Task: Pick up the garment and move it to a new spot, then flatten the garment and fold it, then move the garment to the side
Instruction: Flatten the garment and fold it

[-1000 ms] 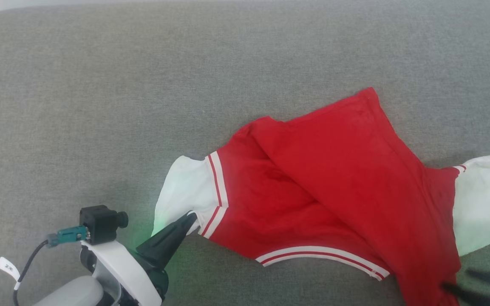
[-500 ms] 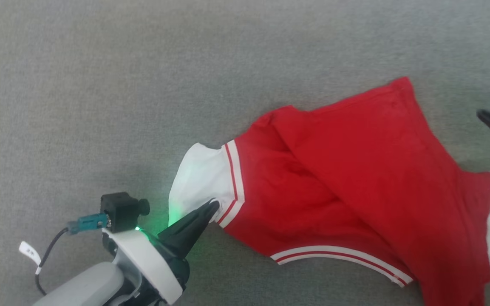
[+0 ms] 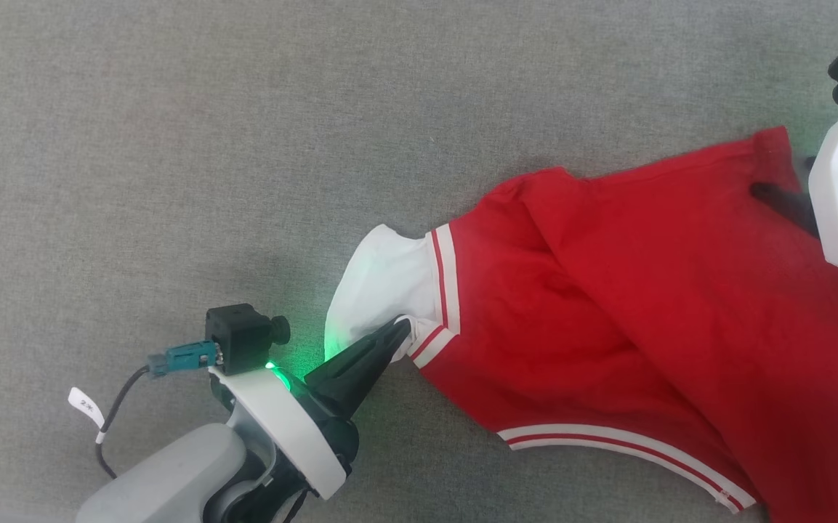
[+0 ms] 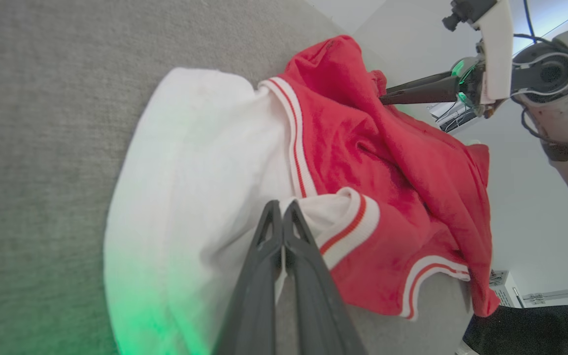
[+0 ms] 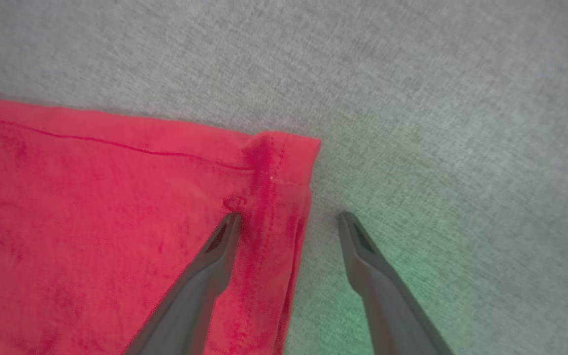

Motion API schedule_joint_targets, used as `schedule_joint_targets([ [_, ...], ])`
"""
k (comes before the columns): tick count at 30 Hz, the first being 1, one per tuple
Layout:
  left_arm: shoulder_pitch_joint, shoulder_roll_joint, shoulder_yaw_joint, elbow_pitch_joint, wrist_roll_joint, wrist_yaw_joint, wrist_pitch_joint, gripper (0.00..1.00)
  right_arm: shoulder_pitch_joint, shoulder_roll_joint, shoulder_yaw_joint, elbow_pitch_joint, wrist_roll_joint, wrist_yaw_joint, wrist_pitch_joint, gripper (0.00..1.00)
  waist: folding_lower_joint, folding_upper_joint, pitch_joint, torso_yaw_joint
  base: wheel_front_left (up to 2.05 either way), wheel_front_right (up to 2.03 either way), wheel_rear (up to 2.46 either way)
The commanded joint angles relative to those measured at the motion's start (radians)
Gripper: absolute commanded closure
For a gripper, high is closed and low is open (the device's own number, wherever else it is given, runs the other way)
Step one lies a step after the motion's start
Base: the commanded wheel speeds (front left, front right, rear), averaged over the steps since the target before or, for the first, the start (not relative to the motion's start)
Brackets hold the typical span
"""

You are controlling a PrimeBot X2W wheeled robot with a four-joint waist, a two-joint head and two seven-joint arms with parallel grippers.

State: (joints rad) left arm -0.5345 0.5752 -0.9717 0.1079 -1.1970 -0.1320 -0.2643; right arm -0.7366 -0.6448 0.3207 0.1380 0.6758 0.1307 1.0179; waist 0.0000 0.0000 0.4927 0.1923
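The unfolded garment (image 3: 644, 305) on grey fabric (image 3: 171, 145) is being pinched at its left edge by the closed left gripper (image 3: 400, 330); its far-right corner is being straddled by the open right gripper (image 5: 288, 216).

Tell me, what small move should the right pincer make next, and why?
Probably close it: the right pincer stands open astride a red corner of the jersey, while the left pincer is shut on its white end.

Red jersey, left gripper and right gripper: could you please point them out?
red jersey (image 3: 644, 290), head view, red body panel.
left gripper (image 4: 279, 207), left wrist view, shut tips on white fabric.
right gripper (image 5: 289, 217), right wrist view, between its open fingertips.
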Motion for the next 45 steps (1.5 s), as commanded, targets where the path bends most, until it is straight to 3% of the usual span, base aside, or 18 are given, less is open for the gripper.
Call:
schedule_joint_targets([
  [1,0.001,-0.006,0.001,0.013,0.001,0.003,0.0,1.0,0.018,0.002,0.025,0.028,0.014,0.0,0.016,0.26,0.0,0.0,-0.001,0.001,0.0,0.0,0.0],
  [2,0.002,-0.008,0.003,0.015,0.003,0.003,0.0,1.0,0.017,-0.002,0.034,0.035,0.023,0.0,0.017,0.8,0.0,0.0,-0.002,0.001,0.0,0.0,0.0],
  [3,0.003,-0.011,0.004,0.018,0.004,0.003,0.0,1.0,0.015,-0.004,0.041,0.038,0.031,0.0,0.011,0.94,0.0,0.0,-0.004,0.0,0.0,0.0,0.0],
  [4,0.002,-0.014,0.01,0.022,0.004,0.003,0.0,1.0,0.009,-0.001,0.039,0.046,0.043,0.0,-0.019,1.0,0.0,0.0,-0.012,-0.005,0.0,0.0,0.0],
  [16,-0.125,0.017,0.163,0.029,-0.002,0.003,0.0,1.0,-0.107,0.097,-0.209,0.21,0.086,0.0,-0.266,1.0,0.0,0.0,-0.076,-0.069,0.0,0.0,0.0],
  [21,-0.325,0.06,0.189,0.081,-0.068,0.003,0.003,1.0,-0.265,0.149,-0.35,0.312,0.023,0.0,-0.373,1.0,0.0,0.0,-0.04,-0.106,0.0,0.0,0.0],
  [28,-0.701,0.058,0.275,0.295,-0.178,0.003,0.038,1.0,-0.568,0.225,-0.489,0.46,-0.124,0.0,-0.573,1.0,0.0,0.0,0.035,-0.162,0.0,0.0,0.0],
  [33,-0.954,0.029,0.343,0.455,-0.196,0.003,0.022,1.0,-0.744,0.255,-0.524,0.535,-0.183,-0.001,-0.698,1.0,0.0,0.0,0.061,-0.195,0.0,0.0,0.0],
  [37,-1.059,0.008,0.39,0.477,-0.214,0.004,0.005,1.0,-0.814,0.261,-0.541,0.594,-0.203,-0.002,-0.759,1.0,0.0,0.0,0.065,-0.206,0.0,0.0,0.0],
  [45,-0.893,0.004,0.348,0.334,-0.264,0.003,0.0,1.0,-0.706,0.245,-0.48,0.648,-0.158,-0.001,-0.764,1.0,0.0,0.0,0.045,-0.201,0.0,0.0,0.0],
])
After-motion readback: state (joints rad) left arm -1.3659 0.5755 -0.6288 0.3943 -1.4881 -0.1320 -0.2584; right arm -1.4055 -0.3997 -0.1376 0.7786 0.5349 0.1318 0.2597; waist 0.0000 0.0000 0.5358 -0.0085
